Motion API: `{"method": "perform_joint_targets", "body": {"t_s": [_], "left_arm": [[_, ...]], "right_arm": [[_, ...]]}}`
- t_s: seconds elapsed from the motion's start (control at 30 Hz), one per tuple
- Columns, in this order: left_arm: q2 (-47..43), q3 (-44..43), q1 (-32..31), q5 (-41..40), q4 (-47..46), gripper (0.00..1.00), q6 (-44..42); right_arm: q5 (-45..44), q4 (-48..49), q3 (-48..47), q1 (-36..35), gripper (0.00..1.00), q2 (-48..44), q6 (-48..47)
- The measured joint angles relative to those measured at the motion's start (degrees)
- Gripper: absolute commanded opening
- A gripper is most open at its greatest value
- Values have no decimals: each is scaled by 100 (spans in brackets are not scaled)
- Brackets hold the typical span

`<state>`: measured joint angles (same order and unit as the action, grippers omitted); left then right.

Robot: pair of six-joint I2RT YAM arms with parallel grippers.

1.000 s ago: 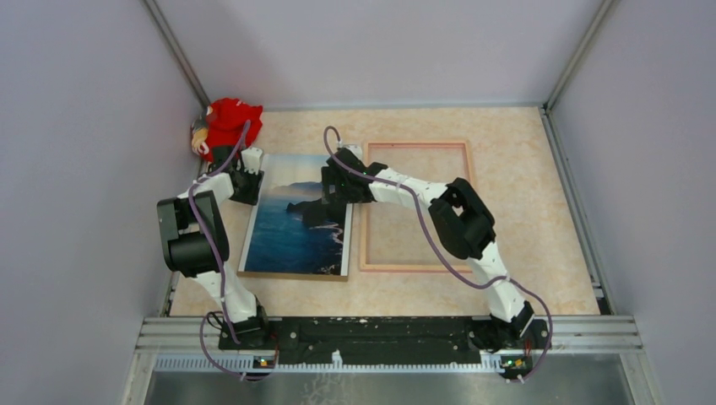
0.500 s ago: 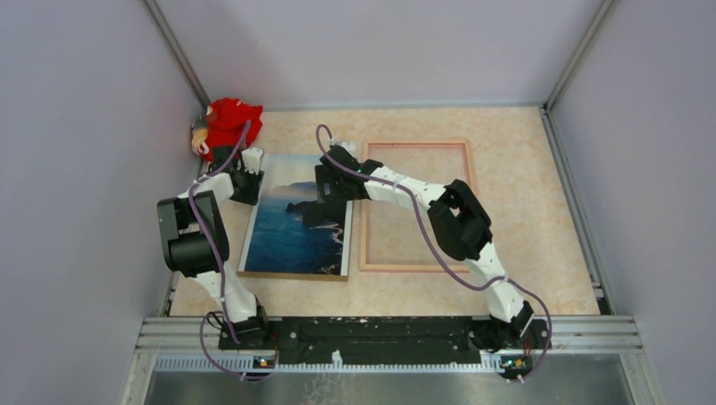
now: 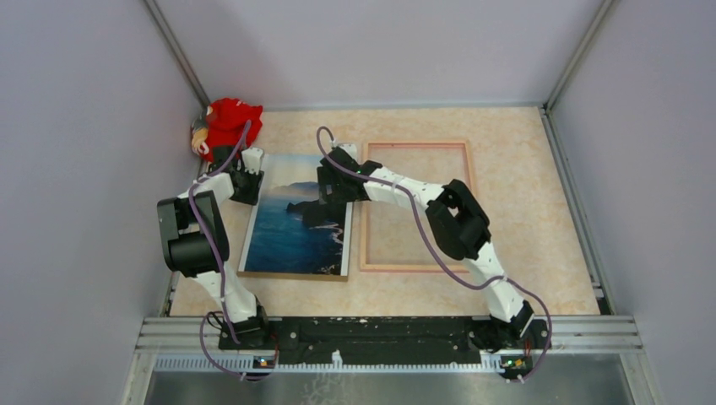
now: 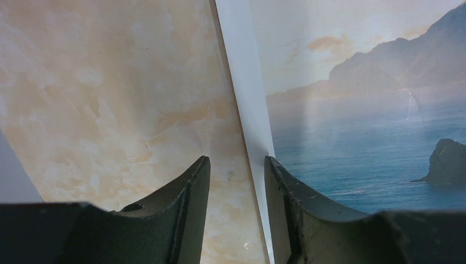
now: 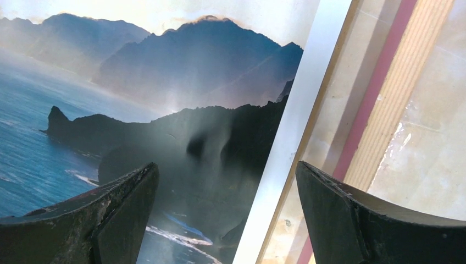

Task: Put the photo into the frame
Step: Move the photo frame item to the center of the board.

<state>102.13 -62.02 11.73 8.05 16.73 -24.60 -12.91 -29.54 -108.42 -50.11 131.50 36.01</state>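
Both arms are reaching forward and bending low over the peach marbled table (image 3: 523,211) between lavender walls (image 3: 380,51), the left gripper (image 4: 236,165) keeping its jaws narrowly parted astride the left white border of the photo (image 3: 291,228), the right gripper (image 5: 225,173) gaping wide over its right border, just beside the frame (image 3: 415,145).

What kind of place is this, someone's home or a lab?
Likely a robot lab test cell, not a home. Plain walls box in a marble-patterned table, robot arms are bolted to a metal rail at its near edge, and a photo, a frame and a red toy lie there.
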Motion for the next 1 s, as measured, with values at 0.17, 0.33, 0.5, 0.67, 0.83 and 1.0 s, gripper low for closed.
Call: {"method": "perform_joint_targets", "body": {"t_s": [0.17, 0.33, 0.5, 0.67, 0.83, 1.0], "left_arm": [[0, 0, 0, 4, -2, 48, -22], [0, 0, -4, 4, 0, 48, -42], [0, 0, -9, 4, 2, 47, -44], [0, 0, -9, 7, 2, 47, -44], [0, 0, -9, 9, 4, 46, -44], [0, 0, -11, 26, 9, 45, -55]], "right_arm": [[24, 39, 4, 2, 95, 140, 20], [39, 46, 4, 13, 94, 140, 22], [42, 48, 4, 13, 94, 140, 17], [31, 44, 2, 2, 94, 140, 0], [33, 42, 0, 0, 94, 140, 0], [57, 46, 0, 0, 93, 140, 0]]}}
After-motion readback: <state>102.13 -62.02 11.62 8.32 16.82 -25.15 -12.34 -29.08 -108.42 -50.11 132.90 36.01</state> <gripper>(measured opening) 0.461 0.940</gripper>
